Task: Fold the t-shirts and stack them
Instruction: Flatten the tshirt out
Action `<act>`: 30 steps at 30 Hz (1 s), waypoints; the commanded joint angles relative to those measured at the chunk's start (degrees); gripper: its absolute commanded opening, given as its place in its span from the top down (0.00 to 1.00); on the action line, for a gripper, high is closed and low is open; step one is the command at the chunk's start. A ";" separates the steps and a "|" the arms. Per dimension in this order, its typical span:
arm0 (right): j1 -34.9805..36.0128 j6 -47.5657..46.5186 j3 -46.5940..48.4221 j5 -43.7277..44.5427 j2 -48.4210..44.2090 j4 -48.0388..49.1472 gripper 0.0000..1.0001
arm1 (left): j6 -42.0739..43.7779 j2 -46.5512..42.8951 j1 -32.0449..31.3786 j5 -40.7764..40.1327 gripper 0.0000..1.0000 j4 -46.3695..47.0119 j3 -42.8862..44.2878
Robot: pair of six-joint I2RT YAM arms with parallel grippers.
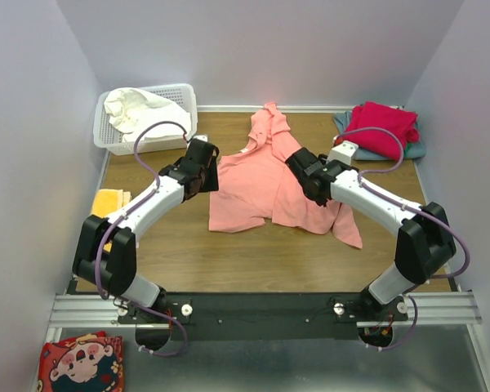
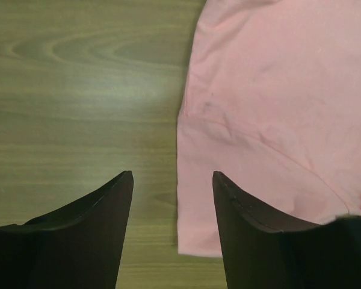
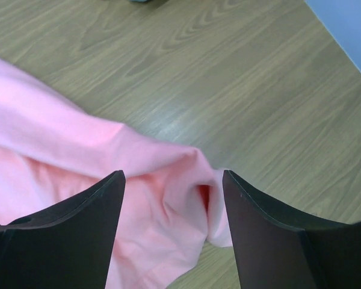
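The salmon-pink t-shirt [image 1: 265,175] lies spread and rumpled mid-table. My left gripper [image 1: 208,175] hovers open over its left edge; in the left wrist view the jaws [image 2: 173,177] straddle the shirt's [image 2: 277,108] lower corner, with nothing gripped. My right gripper [image 1: 302,167] stands open over the shirt's right side; a bunched fold of the pink shirt [image 3: 156,180] lies below and between its jaws [image 3: 173,174]. The crimson-red t-shirt [image 1: 384,126] sits on the grey-blue one [image 1: 415,152] at the back right. The white t-shirt [image 1: 135,106] lies crumpled in the basket.
A white lattice basket [image 1: 184,94] stands at the back left. The small white piece next to the red shirt is my right arm's wrist camera mount. A yellow item [image 1: 110,202] lies at the left edge. A patterned red cloth [image 1: 80,363] lies below the table's front rail.
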 commanded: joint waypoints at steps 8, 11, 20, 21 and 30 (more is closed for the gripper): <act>0.35 -19.09 -2.71 -19.44 0.54 18.19 0.25 | -6.78 -7.11 -1.20 9.68 0.46 0.00 -12.21; 0.35 -22.34 -5.61 -28.39 -0.08 23.81 0.25 | -7.31 -5.71 -1.37 10.13 0.45 0.36 -12.75; 1.06 -26.65 -8.69 -43.53 2.47 28.84 0.26 | -9.07 2.81 -2.34 11.80 0.40 1.94 -9.67; 0.97 -27.17 -8.96 -44.84 2.65 28.93 0.26 | -9.16 3.60 -2.43 11.80 0.40 2.02 -9.49; 2.55 -30.07 -9.14 -49.94 3.97 31.74 0.27 | -10.39 8.09 -2.78 10.04 0.54 1.67 -9.76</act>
